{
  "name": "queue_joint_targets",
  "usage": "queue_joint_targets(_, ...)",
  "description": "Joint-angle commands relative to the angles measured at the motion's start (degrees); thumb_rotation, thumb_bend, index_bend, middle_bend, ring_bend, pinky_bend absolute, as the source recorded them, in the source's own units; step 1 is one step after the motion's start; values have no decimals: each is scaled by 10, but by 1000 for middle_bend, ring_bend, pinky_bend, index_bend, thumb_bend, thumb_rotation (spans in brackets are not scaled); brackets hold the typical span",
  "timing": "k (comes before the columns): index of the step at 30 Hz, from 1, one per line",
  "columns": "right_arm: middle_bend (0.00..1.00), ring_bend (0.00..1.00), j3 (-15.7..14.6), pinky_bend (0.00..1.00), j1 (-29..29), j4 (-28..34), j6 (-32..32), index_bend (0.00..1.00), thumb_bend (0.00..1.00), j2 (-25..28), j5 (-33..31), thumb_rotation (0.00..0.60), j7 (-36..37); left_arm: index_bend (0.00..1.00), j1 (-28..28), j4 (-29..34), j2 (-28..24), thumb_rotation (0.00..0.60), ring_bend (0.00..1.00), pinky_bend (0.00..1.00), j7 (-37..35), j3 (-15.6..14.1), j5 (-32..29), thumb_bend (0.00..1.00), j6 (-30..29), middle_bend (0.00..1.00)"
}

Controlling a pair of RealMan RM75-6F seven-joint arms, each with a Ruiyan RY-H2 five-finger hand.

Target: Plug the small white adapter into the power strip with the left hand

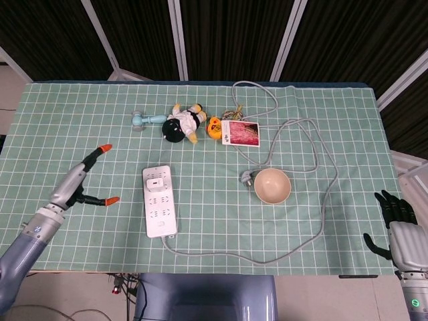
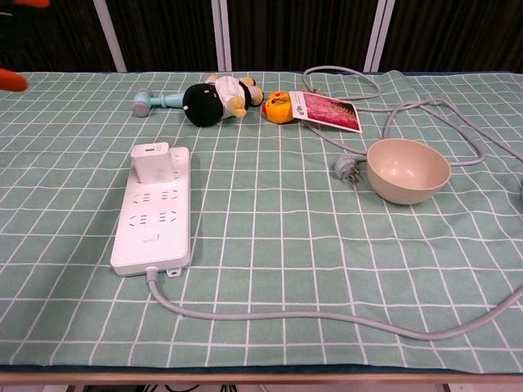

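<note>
The small white adapter (image 1: 156,180) (image 2: 152,162) stands plugged into the far end of the white power strip (image 1: 159,208) (image 2: 155,220). My left hand (image 1: 79,182) hangs well to the left of the strip, fingers spread, orange fingertips (image 1: 105,147) apart, holding nothing. In the chest view only its orange fingertips (image 2: 10,78) show at the top left corner. My right hand (image 1: 396,224) sits at the table's right edge, off the cloth, fingers partly curled with nothing in them.
The strip's grey cable (image 1: 314,227) loops across the right half of the cloth to a loose plug (image 1: 247,177) beside a beige bowl (image 1: 271,185). At the back lie a doll (image 1: 183,122), a teal handle (image 1: 143,120), an orange toy (image 1: 214,127) and a red card (image 1: 241,133).
</note>
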State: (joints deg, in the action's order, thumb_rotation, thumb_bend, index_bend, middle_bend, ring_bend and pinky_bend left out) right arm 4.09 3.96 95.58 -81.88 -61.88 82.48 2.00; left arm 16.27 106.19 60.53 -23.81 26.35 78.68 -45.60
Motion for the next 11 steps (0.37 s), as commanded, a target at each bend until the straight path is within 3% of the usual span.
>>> queue_joint_targets(1,0,0,0,0,0,-2,-1,0,387,-2,-2,600,-6,0,-96,-30,-5,600,0,0,207,-81,84,40,-178,0)
queue_joint_targets(4,0,0,0,0,0,-3,-3,0,386,-5,-2,600,-15,0,-125,-46,8,600,0,0,277,-106,91,38,-238,0)
queue_joint_targets(11,0,0,-1,0,-1,-8,-8,0,387,-9,3,600,-28,0,-144,-119,52,600,0,0,326,-134,98,38,-312,0)
